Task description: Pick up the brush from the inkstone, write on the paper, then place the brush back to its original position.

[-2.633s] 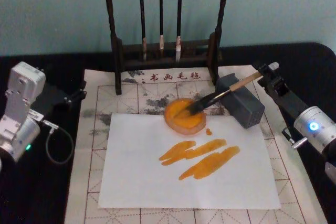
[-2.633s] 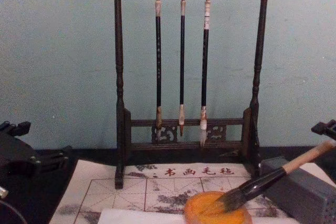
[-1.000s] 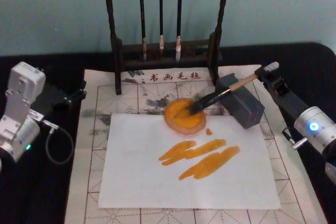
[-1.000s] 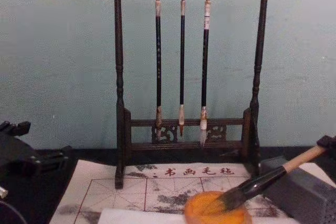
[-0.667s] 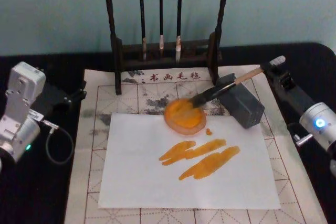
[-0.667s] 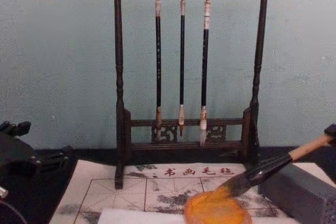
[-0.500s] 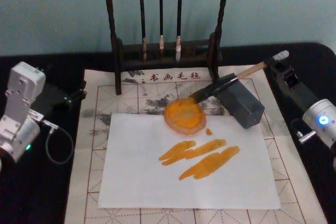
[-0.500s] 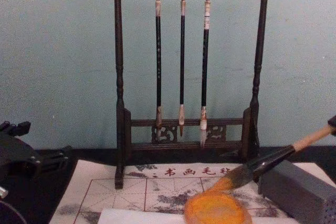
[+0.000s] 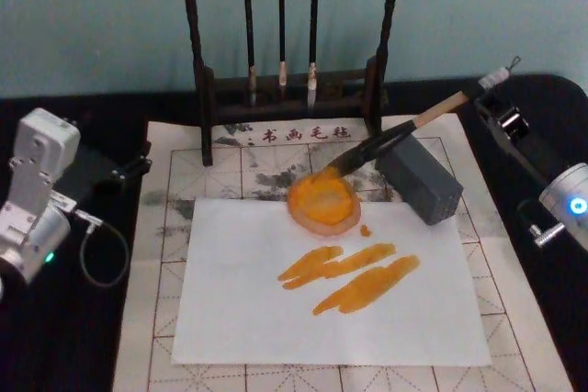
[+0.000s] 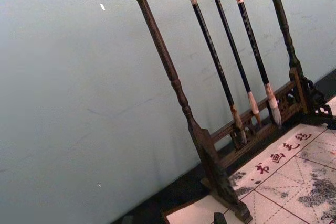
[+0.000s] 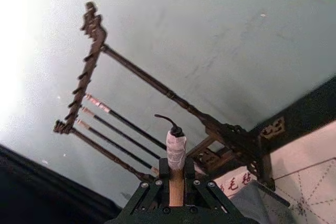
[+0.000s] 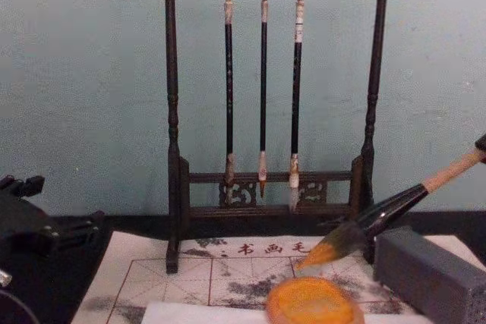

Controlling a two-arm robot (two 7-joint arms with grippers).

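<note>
- The right gripper's (image 11: 177, 182) fingers (image 11: 164, 170) pinch the brush (image 9: 395, 135) just below its white end cap.
- The brush slants down, raised, with its orange-stained tip just above the far rim of the orange dish (image 9: 322, 204).
- The dish overlaps the far edge of the white paper (image 9: 257, 319), which bears orange strokes.
- The left gripper (image 9: 138, 167) is parked at the far left.

Large calligraphy brush (image 9: 411, 126), pale wooden handle, dark bushy bristles: lifted. The bristles were lying in the small round orange inkstone dish (image 9: 322, 204); they are now raised clear of it, above its far rim, with the tip stained orange. The handle, earlier propped on the grey rectangular block (image 9: 421, 178), is now off it and tilted more steeply. Right gripper (image 9: 481, 92), clamped near the whitish end cap, has risen and drawn back to the right.
</note>
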